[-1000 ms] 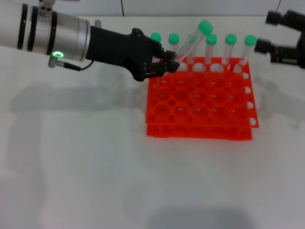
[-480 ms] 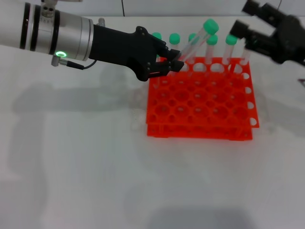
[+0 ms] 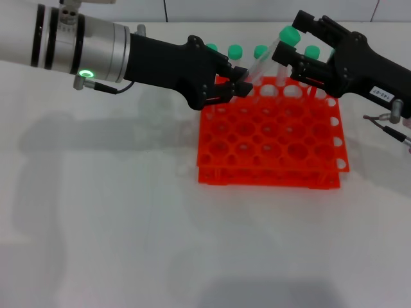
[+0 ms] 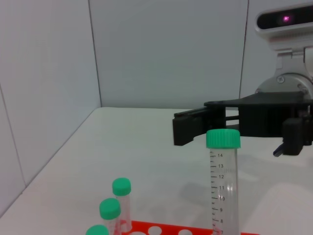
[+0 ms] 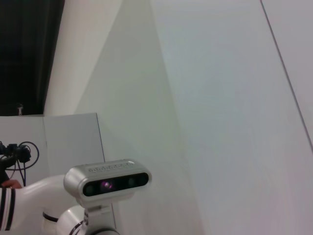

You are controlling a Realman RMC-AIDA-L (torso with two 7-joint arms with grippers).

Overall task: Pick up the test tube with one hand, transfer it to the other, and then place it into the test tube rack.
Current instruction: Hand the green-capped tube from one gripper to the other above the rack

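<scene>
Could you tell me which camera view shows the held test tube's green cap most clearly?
The left wrist view: the green cap stands unobstructed there. The head view shows it beside the right gripper; the right wrist view shows none.

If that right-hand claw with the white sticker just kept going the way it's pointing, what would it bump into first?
Most likely the green cap of the test tube held tilted by the left gripper. The right gripper, jaws open, points at that cap from close by. Depth is hard to judge, so it might pass just beside it.
</scene>
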